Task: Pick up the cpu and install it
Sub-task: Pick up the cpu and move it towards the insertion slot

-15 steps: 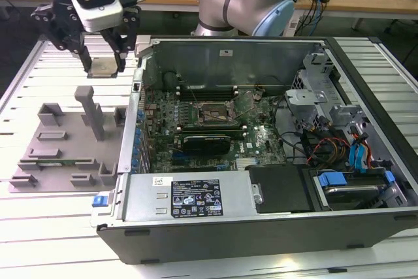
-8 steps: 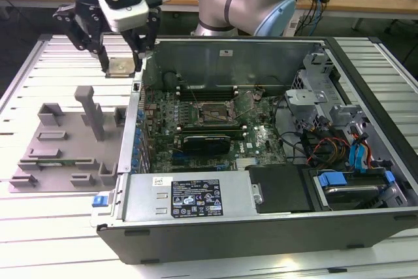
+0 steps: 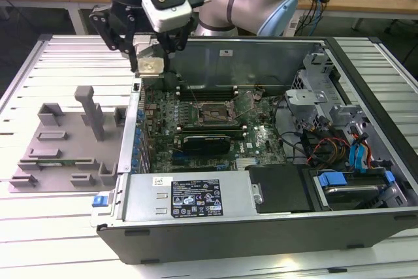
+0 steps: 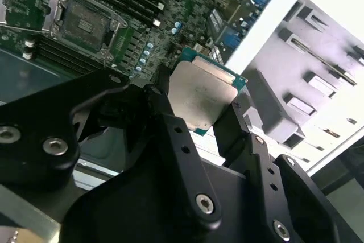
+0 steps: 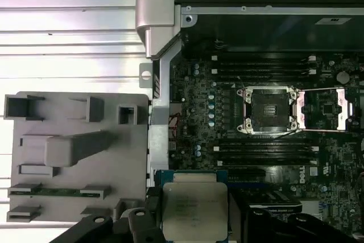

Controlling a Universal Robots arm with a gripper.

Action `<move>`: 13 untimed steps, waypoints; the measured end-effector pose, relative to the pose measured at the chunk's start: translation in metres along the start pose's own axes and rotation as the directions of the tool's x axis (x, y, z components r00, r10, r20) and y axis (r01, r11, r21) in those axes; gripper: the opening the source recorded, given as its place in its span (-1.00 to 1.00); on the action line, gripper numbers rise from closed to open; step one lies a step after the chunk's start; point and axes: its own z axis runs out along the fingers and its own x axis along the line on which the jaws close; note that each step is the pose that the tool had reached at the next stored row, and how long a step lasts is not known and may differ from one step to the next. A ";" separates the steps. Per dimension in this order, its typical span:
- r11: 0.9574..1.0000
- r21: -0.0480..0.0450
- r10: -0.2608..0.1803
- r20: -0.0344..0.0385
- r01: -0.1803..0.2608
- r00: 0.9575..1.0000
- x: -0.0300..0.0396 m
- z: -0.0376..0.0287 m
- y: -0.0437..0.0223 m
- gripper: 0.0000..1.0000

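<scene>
Slatted table [image 3: 59,63], open case [image 3: 261,227] on it. Gripper [image 3: 151,61] clamped on cpu [image 3: 151,68] by two edges, aloft above board's [image 3: 261,138] edge, apart from open socket [image 3: 214,114]. Cannot see cpu's underside.

- The cpu [image 4: 202,92] has a smooth silver metal top. It shines only a little and has a few faint marks.
- The gripper [image 4: 199,99] looks like black matt metal with small shiny screws.
- The holder block [image 3: 65,136] is grey plastic, matt and smooth.
- The table [image 3: 59,63] is pale metal with long ribs.
- The computer case [image 3: 261,234] is dark grey metal, smooth and dull.
- The board [image 5: 196,112] is green and a bit glossy.
- The socket [image 5: 267,110] has a shiny metal frame.
</scene>
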 end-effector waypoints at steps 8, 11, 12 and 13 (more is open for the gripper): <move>1.000 0.000 0.000 0.000 0.000 1.000 -0.0376 -0.0001 0.0003 0.09; 1.000 0.000 0.000 0.000 0.000 1.000 -0.0508 -0.0001 0.0004 0.09; 1.000 0.000 0.000 0.000 0.000 1.000 -0.0561 -0.0001 0.0005 0.09; 1.000 0.000 0.000 0.000 0.000 1.000 -0.0610 -0.0001 0.0005 0.09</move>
